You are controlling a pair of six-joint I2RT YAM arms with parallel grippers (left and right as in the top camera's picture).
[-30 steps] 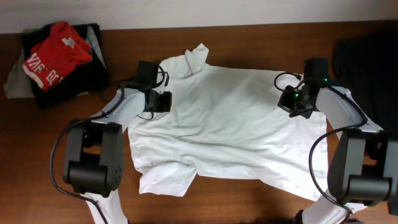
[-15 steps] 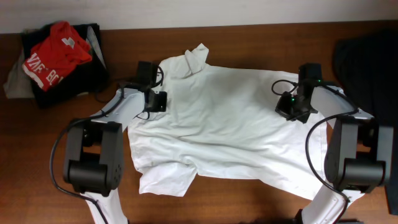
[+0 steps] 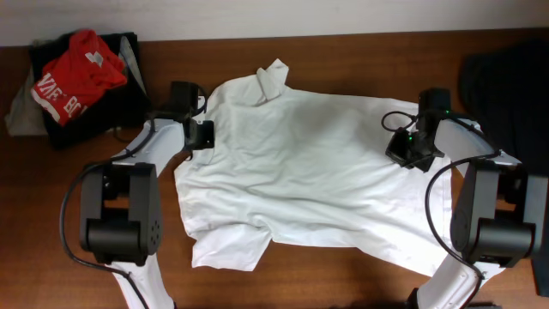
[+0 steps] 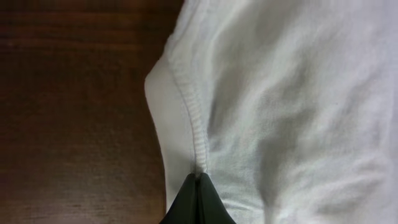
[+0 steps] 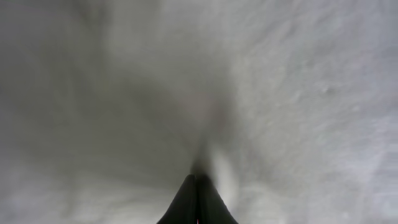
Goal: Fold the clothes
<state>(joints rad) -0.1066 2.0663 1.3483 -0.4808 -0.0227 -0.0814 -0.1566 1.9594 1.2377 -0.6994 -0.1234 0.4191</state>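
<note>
One dark, wood-grained counter (image 3: 343, 279), smooth and flat. Spread across its middle, one large white shirt (image 3: 300, 163): soft, rumpled cloth, long creases running through it, folded sleeve (image 3: 273, 79) at the far edge. At the right edge, one dark garment (image 3: 506, 86), limp and shapeless. In the far left corner, one heap: black garment (image 3: 120, 107) beneath, red garment (image 3: 77, 73) with white lettering crumpled on top. Two claws, both pressed fully together: left claw (image 4: 198, 186) pinching the shirt's stitched edge seam, right claw (image 5: 198, 186) nipping a raised ridge of its cloth
</note>
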